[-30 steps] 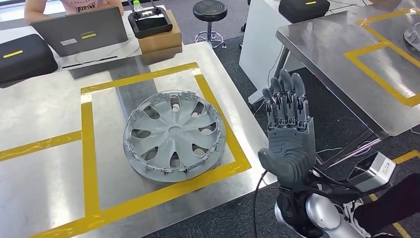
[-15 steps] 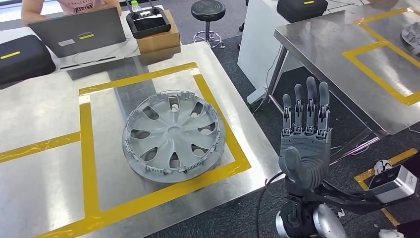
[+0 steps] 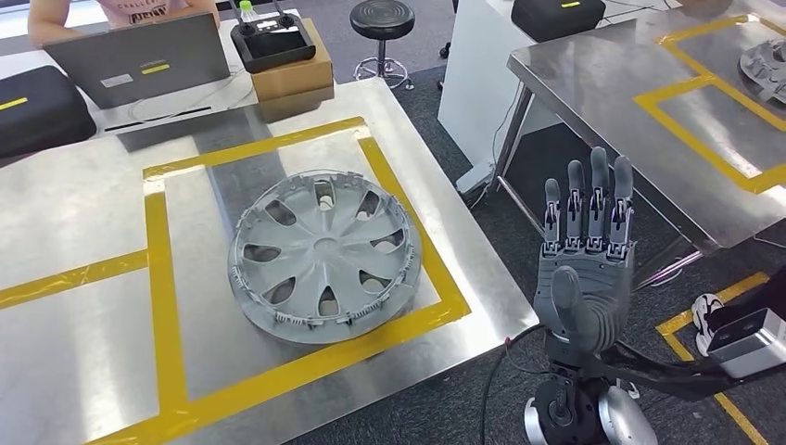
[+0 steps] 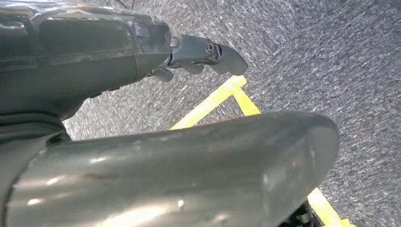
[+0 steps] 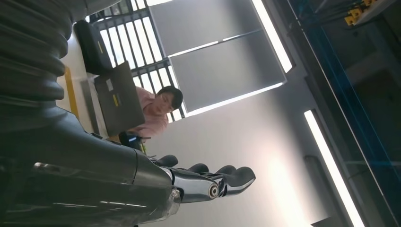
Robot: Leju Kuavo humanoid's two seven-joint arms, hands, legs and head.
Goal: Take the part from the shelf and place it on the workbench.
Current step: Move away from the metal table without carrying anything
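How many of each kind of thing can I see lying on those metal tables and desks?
Hubcaps: 2, one on the near workbench and one at the far table's edge
Black cases: 2
Laptops: 1
Cardboard boxes: 1
Black controllers: 1
Total: 7

The right hand [image 3: 586, 269] is raised upright in the head view, fingers [image 3: 590, 199] straight, side by side and pointing up, thumb lying across the palm, holding nothing. Its silver forearm rises from below. In the left wrist view, the left hand [image 4: 142, 56] holds nothing, fingers extended.
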